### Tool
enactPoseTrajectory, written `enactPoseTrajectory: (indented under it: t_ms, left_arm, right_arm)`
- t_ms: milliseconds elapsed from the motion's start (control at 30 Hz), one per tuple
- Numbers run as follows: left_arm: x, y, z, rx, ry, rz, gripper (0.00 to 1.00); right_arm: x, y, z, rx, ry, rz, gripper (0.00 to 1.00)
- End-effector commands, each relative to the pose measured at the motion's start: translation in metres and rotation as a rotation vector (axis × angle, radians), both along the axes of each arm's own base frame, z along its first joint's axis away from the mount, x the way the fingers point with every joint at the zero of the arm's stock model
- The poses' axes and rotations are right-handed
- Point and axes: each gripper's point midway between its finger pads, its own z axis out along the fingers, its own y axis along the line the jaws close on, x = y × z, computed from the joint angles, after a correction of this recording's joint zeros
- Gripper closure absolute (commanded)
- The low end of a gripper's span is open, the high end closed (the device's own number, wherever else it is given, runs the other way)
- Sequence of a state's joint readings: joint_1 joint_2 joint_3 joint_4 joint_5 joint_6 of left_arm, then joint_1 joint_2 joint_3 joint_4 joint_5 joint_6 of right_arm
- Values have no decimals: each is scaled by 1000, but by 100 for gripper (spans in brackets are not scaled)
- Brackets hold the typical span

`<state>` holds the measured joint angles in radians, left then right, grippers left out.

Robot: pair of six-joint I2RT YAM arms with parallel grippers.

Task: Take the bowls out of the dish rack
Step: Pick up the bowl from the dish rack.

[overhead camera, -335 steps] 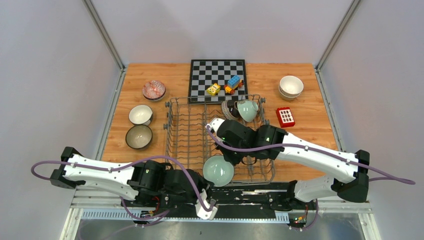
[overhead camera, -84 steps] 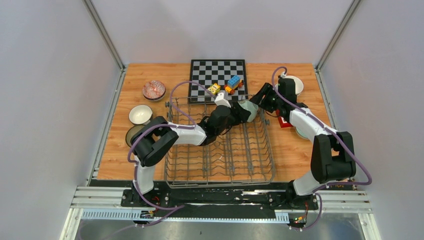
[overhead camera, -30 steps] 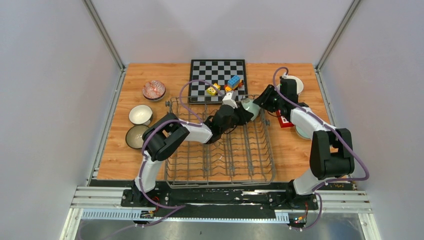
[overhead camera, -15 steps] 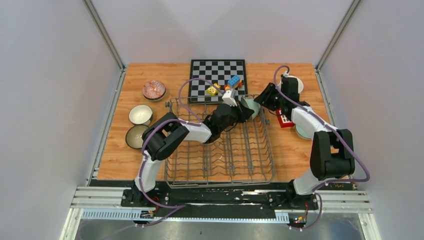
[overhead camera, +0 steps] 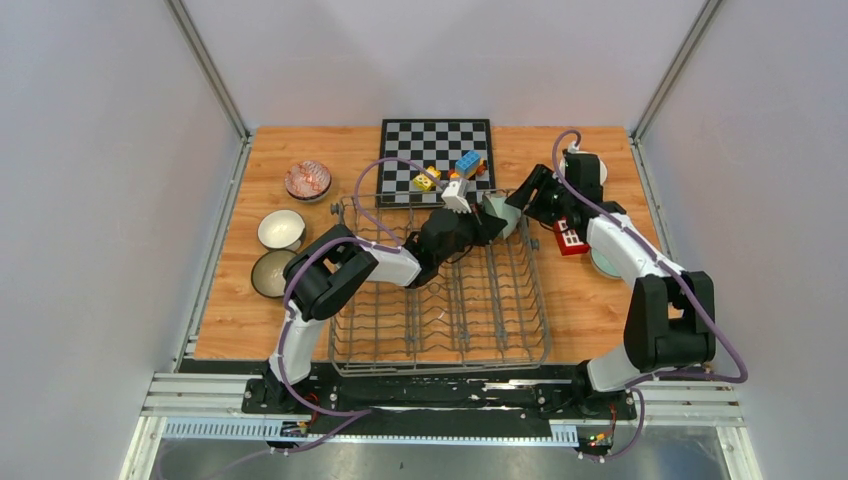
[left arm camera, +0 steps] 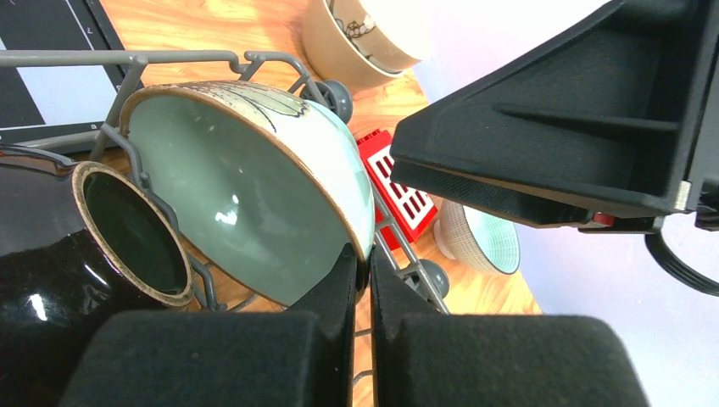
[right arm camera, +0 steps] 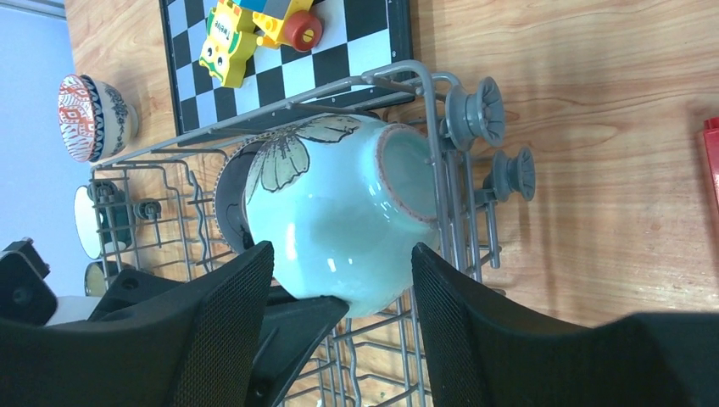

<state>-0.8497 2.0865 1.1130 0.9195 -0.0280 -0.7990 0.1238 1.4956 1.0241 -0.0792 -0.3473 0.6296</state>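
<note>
A pale mint bowl [overhead camera: 501, 213] with a painted flower lies on its side in the far right corner of the dish rack [overhead camera: 440, 366]. My left gripper [overhead camera: 487, 226] is shut on that bowl's rim [left arm camera: 363, 254], one finger inside and one outside. A dark bowl [left arm camera: 127, 229] leans just left of it. My right gripper [right arm camera: 341, 251] is open, its two fingers hovering just outside the mint bowl [right arm camera: 348, 212] without pressing it. In the top view the right gripper [overhead camera: 522, 203] hangs just beyond the rack's corner.
On the left stand a red patterned bowl [overhead camera: 307, 180], a cream bowl [overhead camera: 281, 229] and a dark bowl [overhead camera: 268, 274]. Stacked cream bowls [overhead camera: 588, 168], a red block [overhead camera: 571, 238] and a lattice bowl [left arm camera: 479, 237] are on the right. A chessboard [overhead camera: 435, 150] with toy blocks [overhead camera: 452, 176] lies behind the rack.
My left gripper has closed on the mint bowl's rim and tipped up slightly. My right gripper's jaws have spread wider, and its arm has shifted a little to the right.
</note>
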Motion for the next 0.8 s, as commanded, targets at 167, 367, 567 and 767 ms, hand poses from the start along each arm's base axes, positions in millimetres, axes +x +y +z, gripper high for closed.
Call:
enactPoseTrajectory:
  t_ms: [167, 367, 567, 767]
  left_arm:
    - [-8, 0, 57, -124, -97, -26, 100]
    - [-14, 1, 66, -143, -114, -59, 100]
    - [-19, 4, 69, -167, -113, -83, 100]
    - [-25, 3, 77, -194, -118, -131, 100]
  right_arm:
    - [-5, -1, 45, 12, -72, 2, 30]
    - [-11, 0, 59, 23, -99, 9, 29]
    - [-21, -1, 59, 23, -105, 14, 29]
    - [-28, -2, 61, 22, -113, 19, 29]
